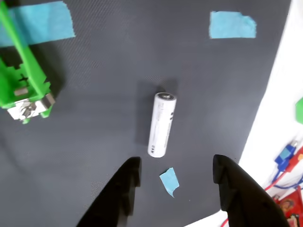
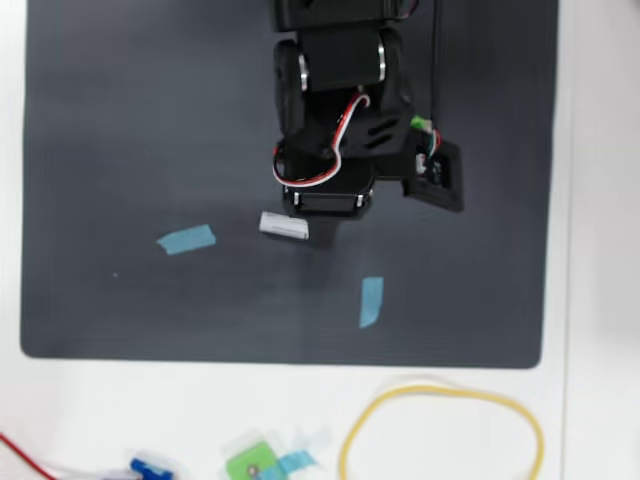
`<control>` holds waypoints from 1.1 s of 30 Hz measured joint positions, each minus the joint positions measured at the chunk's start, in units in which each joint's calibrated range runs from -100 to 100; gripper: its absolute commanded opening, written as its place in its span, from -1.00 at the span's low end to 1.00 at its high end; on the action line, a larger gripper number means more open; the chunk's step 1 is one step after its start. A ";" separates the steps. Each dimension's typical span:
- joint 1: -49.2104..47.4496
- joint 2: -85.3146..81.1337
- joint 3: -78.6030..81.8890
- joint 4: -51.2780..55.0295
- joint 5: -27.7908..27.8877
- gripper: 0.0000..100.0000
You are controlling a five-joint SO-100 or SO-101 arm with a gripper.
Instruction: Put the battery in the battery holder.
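In the wrist view I see, at the far left, the battery holder (image 1: 22, 78), a bright green frame with a silver metal contact at its near end, lying on the dark mat (image 1: 104, 56). A strip of blue tape (image 1: 40, 21) crosses it at the top left corner. Right of that, near the middle of the mat, lies the battery (image 1: 162, 124), a white cylinder on its side, pointing away from me and well apart from the holder. Just below its near end sits a small blue tape scrap (image 1: 169, 181). My gripper (image 1: 176, 172) hangs above the mat with its two black fingers (image 1: 128, 182) spread wide, gripping nothing; the battery lies just beyond the gap between them. Further right, another blue tape patch (image 1: 232, 25) sits near the top edge, and the white table (image 1: 279, 113) shows past the mat.

In the overhead view, going left to right, I see a blue tape piece (image 2: 186, 239), then the battery (image 2: 284, 226) poking out from under the black arm (image 2: 340, 110), then a yellow loop (image 2: 440, 432) on the white table near the bottom.
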 measured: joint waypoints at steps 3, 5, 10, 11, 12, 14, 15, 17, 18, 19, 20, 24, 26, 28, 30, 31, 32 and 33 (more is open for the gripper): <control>0.00 6.11 -5.90 6.98 1.40 -0.58; 0.11 9.08 -8.80 8.79 2.38 -0.58; 0.34 10.36 -10.53 8.79 3.58 -0.52; 0.34 10.36 -10.89 8.87 3.63 -0.52; 0.34 10.44 -10.98 8.87 3.63 -0.52; 0.34 10.44 -10.98 8.87 3.63 -0.52; 0.34 10.44 -10.98 8.87 3.63 -0.52; 0.34 10.44 -10.98 8.87 3.63 -0.52; 0.34 11.04 -11.43 8.87 3.63 -0.52; 0.56 12.31 -12.34 8.87 3.63 -0.52; 1.12 14.52 -13.79 8.87 3.63 -0.52; 2.36 21.48 -18.15 8.87 3.63 -0.52; 2.47 21.82 -18.69 8.87 3.63 -0.53; 2.47 21.90 -18.69 8.87 3.63 -0.53; 2.47 21.90 -18.69 8.87 3.73 -0.53; 2.47 21.90 -18.69 8.87 3.78 -0.53; 2.47 22.50 -18.69 8.87 3.78 -0.53; 2.58 23.68 -19.33 8.87 3.78 -0.53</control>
